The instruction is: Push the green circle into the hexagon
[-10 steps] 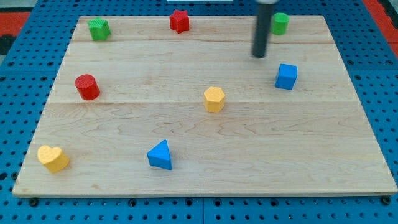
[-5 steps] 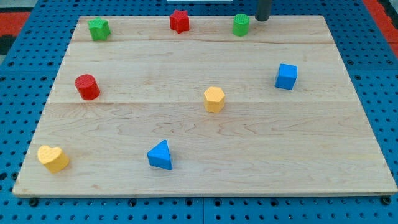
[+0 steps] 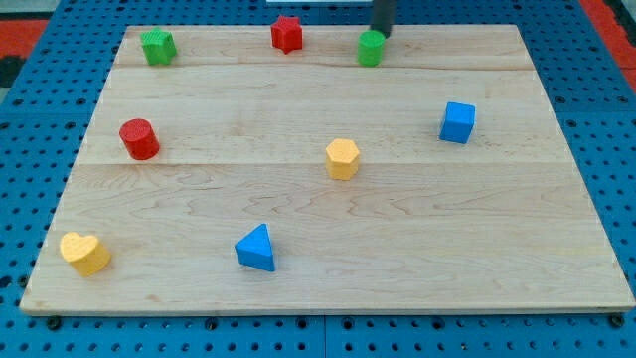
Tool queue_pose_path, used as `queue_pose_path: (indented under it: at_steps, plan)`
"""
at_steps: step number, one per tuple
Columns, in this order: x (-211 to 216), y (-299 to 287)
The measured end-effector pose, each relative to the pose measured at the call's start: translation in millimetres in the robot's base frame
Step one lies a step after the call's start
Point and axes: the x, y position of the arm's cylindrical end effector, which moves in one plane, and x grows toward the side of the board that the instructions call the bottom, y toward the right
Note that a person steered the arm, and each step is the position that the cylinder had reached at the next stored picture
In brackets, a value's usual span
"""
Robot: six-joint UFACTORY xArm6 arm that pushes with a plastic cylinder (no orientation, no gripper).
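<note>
My tip (image 3: 382, 33) sits just above-right of the green circle (image 3: 371, 48), touching; circle has shifted left and slightly down. Yellow hexagon (image 3: 343, 158) is well below it. No end effector jaws, just a rod.

Green circle (image 3: 371, 48) to yellow hexagon (image 3: 342, 158): open counter (image 3: 298, 219) between; my tip (image 3: 382, 35) touches circle's top-right.

The green circle (image 3: 371, 48) stands upright near the board's top edge, touching my tip (image 3: 382, 35) at its upper right. The yellow hexagon (image 3: 342, 158) sits mid-board, well below my tip.
</note>
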Motion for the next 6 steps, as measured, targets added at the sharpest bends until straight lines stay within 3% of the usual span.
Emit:
queue_pose_path:
  at_steps: [1,2,3,5,6]
  plan:
    - [85.7,-14.2]
    - [132.9,-10.3]
    - [133.0,0.3]
    - [125.5,-67.8]
    - [141.6,-39.0]
